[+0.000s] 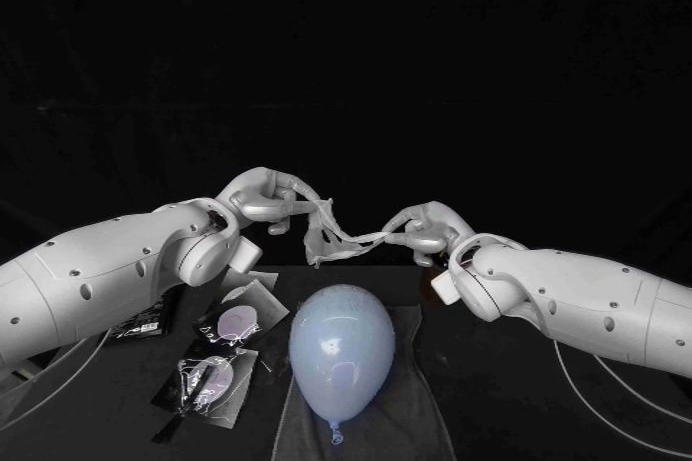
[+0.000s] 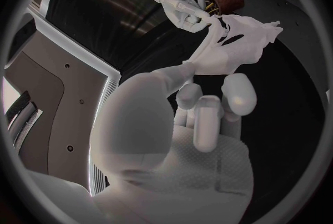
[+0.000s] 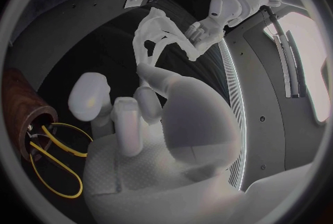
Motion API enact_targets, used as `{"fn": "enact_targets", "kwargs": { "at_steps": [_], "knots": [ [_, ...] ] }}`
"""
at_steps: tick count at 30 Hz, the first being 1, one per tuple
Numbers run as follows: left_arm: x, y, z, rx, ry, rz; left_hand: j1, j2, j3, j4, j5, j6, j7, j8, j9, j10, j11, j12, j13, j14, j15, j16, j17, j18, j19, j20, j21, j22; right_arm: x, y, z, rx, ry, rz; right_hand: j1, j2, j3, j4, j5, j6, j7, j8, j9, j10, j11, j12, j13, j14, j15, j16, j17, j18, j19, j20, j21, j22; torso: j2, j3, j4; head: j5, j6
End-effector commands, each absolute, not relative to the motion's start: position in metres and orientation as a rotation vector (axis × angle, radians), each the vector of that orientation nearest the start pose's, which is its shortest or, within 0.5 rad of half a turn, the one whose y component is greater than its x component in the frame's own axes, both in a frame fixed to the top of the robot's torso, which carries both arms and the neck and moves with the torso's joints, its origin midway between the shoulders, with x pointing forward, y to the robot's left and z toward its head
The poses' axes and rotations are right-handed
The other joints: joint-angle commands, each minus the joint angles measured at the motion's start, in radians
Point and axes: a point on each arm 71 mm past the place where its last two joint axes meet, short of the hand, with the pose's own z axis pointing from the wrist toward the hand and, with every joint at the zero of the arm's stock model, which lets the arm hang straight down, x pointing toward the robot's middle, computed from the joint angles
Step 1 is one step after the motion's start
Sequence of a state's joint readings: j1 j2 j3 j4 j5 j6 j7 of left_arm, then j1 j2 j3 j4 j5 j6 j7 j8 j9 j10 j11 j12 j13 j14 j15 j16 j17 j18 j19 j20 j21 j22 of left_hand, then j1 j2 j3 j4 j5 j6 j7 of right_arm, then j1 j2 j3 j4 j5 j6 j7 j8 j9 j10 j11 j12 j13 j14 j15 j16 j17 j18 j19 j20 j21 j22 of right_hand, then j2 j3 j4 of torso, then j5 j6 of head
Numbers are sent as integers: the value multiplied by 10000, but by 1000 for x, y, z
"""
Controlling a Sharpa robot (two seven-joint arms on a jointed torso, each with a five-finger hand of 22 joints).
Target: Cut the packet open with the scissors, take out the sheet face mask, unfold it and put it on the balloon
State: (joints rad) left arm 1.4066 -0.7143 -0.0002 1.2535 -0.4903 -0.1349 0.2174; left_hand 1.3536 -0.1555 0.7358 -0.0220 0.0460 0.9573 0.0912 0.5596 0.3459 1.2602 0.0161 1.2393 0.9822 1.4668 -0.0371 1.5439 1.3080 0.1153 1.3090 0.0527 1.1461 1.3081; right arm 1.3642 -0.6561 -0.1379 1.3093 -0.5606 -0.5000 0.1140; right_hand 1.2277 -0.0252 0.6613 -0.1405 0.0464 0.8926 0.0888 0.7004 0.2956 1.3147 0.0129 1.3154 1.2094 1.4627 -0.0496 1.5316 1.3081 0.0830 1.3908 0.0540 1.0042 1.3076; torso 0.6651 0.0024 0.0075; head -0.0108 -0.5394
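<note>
Fingers of the left hand and right hand each pinch one end of the thin white sheet face mask, stretched in the air beyond the pale blue oval balloon. It looks limp, wet and easily torn; best held by its outer edges.

Dim out here in the head view: the backdrop is swallowed in black and the black table barely separates from it, while light from above picks out the white arms and lays a soft, broad sheen along the balloon. The sheet mask glows pale against the dark between the left hand and the right hand. In both wrist views the fisheye bends straight edges near the rim, the near palms wash out, and a bright panel flares white.
</note>
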Motion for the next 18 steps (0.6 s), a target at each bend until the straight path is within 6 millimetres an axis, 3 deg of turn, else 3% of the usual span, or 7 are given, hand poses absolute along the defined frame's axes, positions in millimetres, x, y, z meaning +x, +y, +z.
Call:
{"fn": "enact_targets", "kwargs": {
  "at_steps": [1,10,18],
  "knots": [
    [560,209,-74,-5275,15373,-13259,-104,-17,72,-13,56,53,-1,46,816,53,-36,-43,4,519,-85,55,1023,-144,98,4,61,758,539,-180,-134,6100,14607,11252,-78,-19,76,1,26,61,17,31,7,-19,15,22,17,791,2,47,1586,175,-62,31,-49,1280,-34,-4,-6,3,17],
    [547,217,-73,-5920,15449,-13556,-134,-20,109,-40,57,59,5,48,818,61,-34,-46,0,523,-86,54,1024,-142,104,1,62,759,524,-188,-126,6392,14709,11867,-81,-15,81,2,27,59,18,31,8,-18,16,23,20,786,2,41,1570,179,-69,31,-71,1275,-134,-31,0,39,27],
    [525,224,-65,-6398,15494,-13958,-195,-35,152,-75,55,75,12,57,824,92,-29,-36,20,538,-85,56,1053,-147,128,-2,89,770,506,-194,-121,6624,14996,12442,-83,-13,84,3,28,57,19,30,8,-18,16,23,22,789,2,44,1579,180,-69,31,-74,1274,-336,17,53,99,-116]
  ]
}}
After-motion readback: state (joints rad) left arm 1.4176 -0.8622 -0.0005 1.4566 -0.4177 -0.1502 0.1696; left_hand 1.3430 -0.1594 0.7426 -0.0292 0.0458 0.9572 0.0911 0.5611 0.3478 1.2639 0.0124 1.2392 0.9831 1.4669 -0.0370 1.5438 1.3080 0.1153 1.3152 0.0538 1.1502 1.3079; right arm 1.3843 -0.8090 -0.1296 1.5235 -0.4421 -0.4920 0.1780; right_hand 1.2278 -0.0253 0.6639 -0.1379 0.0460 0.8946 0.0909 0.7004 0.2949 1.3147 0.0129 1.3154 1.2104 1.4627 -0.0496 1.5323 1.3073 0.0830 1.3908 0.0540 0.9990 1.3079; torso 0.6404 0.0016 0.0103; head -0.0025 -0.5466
